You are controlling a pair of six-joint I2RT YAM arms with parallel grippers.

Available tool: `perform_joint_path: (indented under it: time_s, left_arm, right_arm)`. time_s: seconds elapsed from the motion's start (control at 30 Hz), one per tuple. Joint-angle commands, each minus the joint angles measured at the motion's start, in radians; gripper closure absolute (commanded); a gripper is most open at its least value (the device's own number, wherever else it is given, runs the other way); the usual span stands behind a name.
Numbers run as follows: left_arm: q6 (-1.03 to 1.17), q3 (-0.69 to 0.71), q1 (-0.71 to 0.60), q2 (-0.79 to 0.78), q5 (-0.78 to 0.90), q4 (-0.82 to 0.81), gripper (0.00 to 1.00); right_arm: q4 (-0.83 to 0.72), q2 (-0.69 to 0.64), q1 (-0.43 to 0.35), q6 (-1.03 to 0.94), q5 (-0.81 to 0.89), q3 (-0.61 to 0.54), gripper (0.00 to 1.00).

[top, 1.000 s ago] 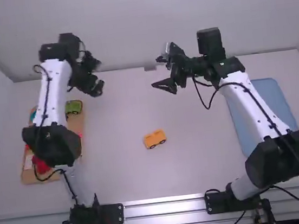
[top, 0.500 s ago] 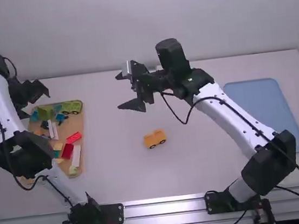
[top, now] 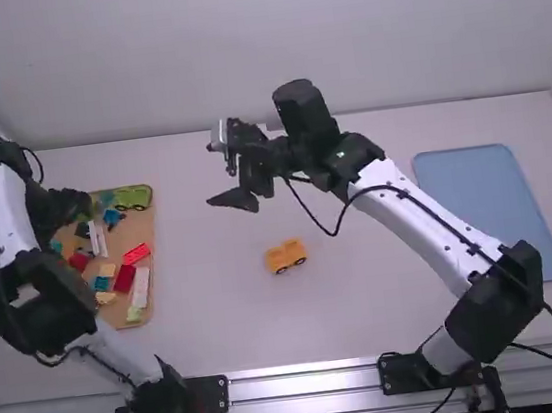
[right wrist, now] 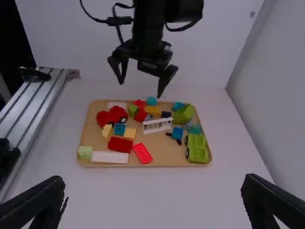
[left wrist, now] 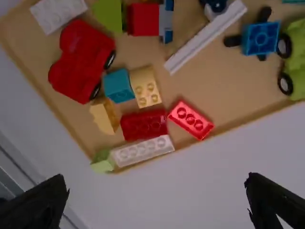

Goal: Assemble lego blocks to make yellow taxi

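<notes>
The yellow-orange plastic toy car base with black wheels (top: 285, 256) sits just below the centre of the high view, on the white worktop (top: 220, 324). Expect it to be light, stiff and slightly slippery, and apt to roll if you nudge it. Take it low across its solid sides, clear of the wheels, and press lightly. Your right claw (top: 216, 174), upper middle of that view, is spread and empty; your left claw (left wrist: 157, 178) is also released, by the tan tray of blocks (right wrist: 167, 147) at the left.
</notes>
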Motion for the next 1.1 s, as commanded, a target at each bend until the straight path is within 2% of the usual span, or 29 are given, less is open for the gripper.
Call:
perform_joint_path:
  time_s: [0.0, 0.03, 0.07, 0.13, 0.2, 0.3, 0.5, 0.7, 0.9, 1.07]
  left_arm:
    - [0.001, -0.124, -0.023, -0.165, -0.036, 0.05, 0.01]
    - [0.006, -0.147, -0.023, -0.18, -0.034, 0.063, 0.01]
    - [0.014, -0.243, -0.017, -0.239, -0.038, 0.117, 0.01]
    - [0.014, -0.349, 0.0, -0.285, -0.029, 0.189, 0.01]
    - [0.055, -0.406, 0.008, -0.3, -0.024, 0.232, 0.01]
    - [0.276, -0.499, 0.014, -0.29, 0.054, 0.316, 0.01]
    - [0.202, -0.513, 0.011, -0.224, 0.089, 0.384, 0.02]
    - [0.093, -0.512, 0.003, -0.145, 0.061, 0.385, 0.14]
    - [0.068, -0.512, 0.001, -0.045, 0.052, 0.39, 0.18]
    - [0.007, -0.512, 0.005, -0.001, 0.008, 0.418, 0.33]
  right_arm:
    - [0.001, -0.026, -0.011, 0.01, -0.003, 0.032, 0.01]
    - [0.001, -0.026, -0.011, 0.01, -0.003, 0.032, 0.01]
    - [0.001, -0.025, -0.016, 0.01, -0.003, 0.032, 0.01]
    - [0.001, -0.025, -0.016, 0.01, -0.002, 0.032, 0.01]
    - [0.0, -0.025, -0.017, 0.01, -0.003, 0.032, 0.01]
    - [-0.003, -0.025, -0.022, 0.01, -0.003, 0.032, 0.01]
    - [-0.003, -0.023, -0.021, -0.02, -0.003, 0.032, 0.01]
    - [-0.003, -0.023, -0.021, -0.021, -0.003, 0.032, 0.01]
    - [-0.003, -0.023, -0.021, -0.027, -0.003, 0.032, 0.01]
    - [-0.003, -0.023, -0.021, -0.027, -0.002, 0.032, 0.01]
